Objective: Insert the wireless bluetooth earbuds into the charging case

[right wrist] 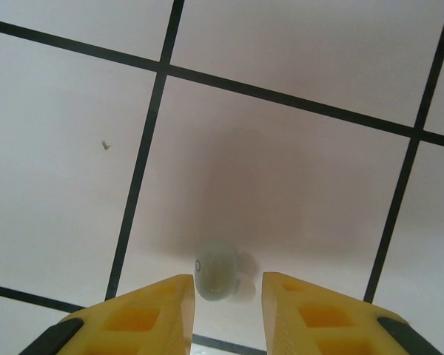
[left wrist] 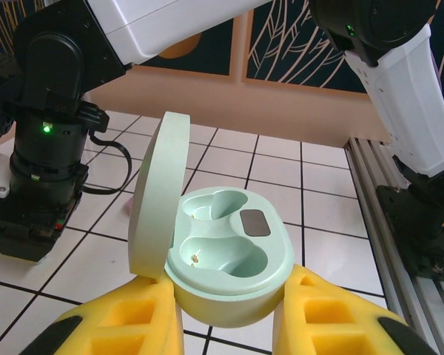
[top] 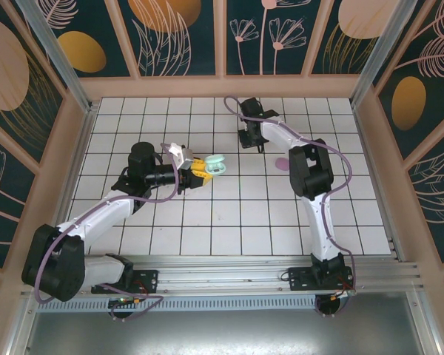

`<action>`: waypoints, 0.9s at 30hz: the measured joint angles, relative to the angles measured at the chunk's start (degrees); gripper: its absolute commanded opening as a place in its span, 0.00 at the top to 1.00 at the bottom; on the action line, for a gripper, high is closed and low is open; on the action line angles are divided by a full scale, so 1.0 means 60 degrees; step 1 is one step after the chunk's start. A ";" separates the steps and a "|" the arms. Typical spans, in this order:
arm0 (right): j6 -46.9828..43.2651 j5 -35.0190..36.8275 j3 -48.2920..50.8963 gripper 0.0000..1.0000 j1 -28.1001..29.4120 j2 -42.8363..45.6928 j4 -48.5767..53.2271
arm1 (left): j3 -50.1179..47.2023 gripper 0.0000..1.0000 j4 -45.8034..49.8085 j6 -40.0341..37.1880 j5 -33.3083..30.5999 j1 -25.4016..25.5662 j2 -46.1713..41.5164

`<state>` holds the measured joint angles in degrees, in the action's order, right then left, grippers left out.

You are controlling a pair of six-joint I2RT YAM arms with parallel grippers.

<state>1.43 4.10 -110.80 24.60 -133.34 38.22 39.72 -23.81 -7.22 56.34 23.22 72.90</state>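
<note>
My left gripper [top: 200, 168] is shut on the mint green charging case [top: 215, 166], held above the tiles. In the left wrist view the case [left wrist: 233, 255] sits between the yellow fingers [left wrist: 126, 325] with its lid [left wrist: 157, 196] swung open to the left, and both wells are empty. My right gripper [top: 249, 139] points down at the far middle of the floor. In the right wrist view a pale mint earbud [right wrist: 216, 271] lies on a tile between the yellow fingertips [right wrist: 159, 310] of the right gripper [right wrist: 228, 288]. It is close to the left fingertip, with a gap to the right one.
A pink rounded shape [top: 281, 164] lies on the tiles, partly hidden by the right arm [top: 307, 166]. In the left wrist view the right arm's black wrist [left wrist: 44, 148] stands to the left beyond the case. Walls enclose the white tiled floor [top: 229, 214] on three sides.
</note>
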 measured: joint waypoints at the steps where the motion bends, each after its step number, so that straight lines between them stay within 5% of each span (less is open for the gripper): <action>1: -0.0004 0.0004 -0.0018 0.70 0.0007 -0.0040 0.0007 | 0.0000 0.89 0.0000 0.0000 -0.0004 -0.0011 0.0004; 27: -0.0299 0.0055 -0.0284 0.77 0.0153 -0.0415 0.0193 | -0.0219 0.89 0.0004 -0.0004 -0.0011 -0.0102 -0.0044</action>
<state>-0.36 4.43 -112.51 25.52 -135.83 39.38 38.41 -23.79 -7.25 56.27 22.61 72.64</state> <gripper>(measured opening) 0.234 0.254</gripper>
